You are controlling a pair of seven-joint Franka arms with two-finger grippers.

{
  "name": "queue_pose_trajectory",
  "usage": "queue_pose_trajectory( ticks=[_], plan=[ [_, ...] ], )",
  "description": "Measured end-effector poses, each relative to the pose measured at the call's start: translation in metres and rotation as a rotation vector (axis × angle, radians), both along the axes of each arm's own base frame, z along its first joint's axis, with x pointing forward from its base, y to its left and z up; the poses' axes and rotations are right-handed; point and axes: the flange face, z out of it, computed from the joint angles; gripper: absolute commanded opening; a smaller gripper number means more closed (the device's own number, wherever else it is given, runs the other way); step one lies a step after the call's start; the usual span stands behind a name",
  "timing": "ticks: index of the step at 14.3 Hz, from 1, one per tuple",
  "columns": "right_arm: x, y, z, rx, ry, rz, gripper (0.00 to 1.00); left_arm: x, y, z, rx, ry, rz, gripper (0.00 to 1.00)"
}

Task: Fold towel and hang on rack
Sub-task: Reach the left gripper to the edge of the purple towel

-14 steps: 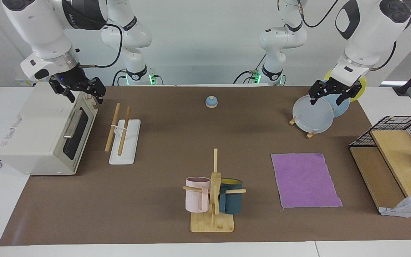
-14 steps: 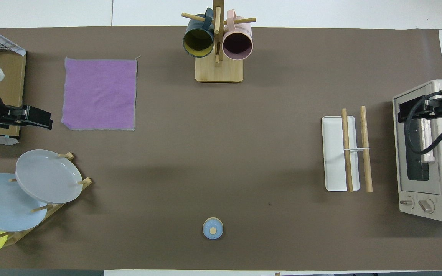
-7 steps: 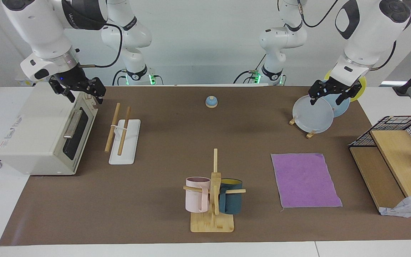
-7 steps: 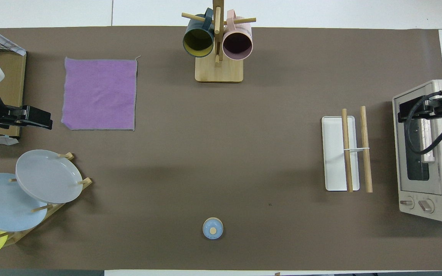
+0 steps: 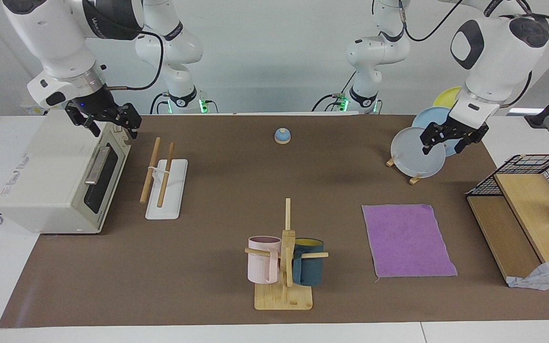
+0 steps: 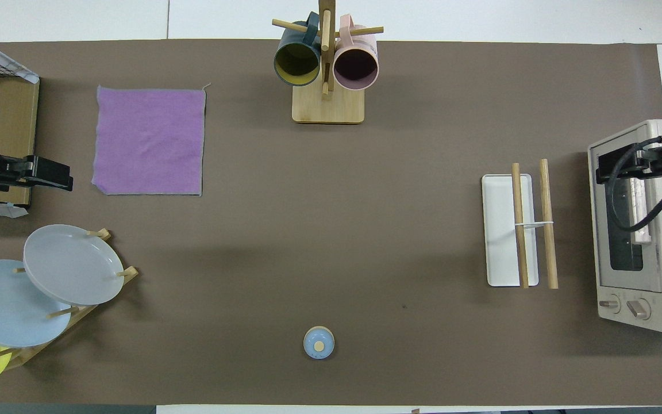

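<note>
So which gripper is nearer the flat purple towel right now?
Left. The left gripper is up near the grey plate beside the purple towel; the right gripper hangs over the white toaster oven at the other end.

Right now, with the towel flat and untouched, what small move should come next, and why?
Probably lower the left hand toward the towel's nearest edge. The towel lies unfolded on the mat at the left arm's end, and that hand is empty near the plate stand. The right hand waits over the toaster oven.
</note>
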Motion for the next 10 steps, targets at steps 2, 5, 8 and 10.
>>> queue_pose_trajectory(
  ticks=[2, 5, 8, 10],
  plan=[
    [0.000, 0.000, 0.000, 0.000, 0.000, 0.000, 1.00, 0.013, 0.012, -0.033, -0.007, -0.008, 0.021, 1.00],
    [0.000, 0.000, 0.000, 0.000, 0.000, 0.000, 1.00, 0.039, 0.028, -0.088, -0.019, -0.021, 0.047, 1.00],
    [0.000, 0.000, 0.000, 0.000, 0.000, 0.000, 1.00, 0.057, 0.046, -0.139, -0.030, -0.020, 0.076, 1.00],
    [0.000, 0.000, 0.000, 0.000, 0.000, 0.000, 1.00, 0.063, 0.060, -0.166, -0.040, -0.010, 0.102, 1.00]
  ],
)
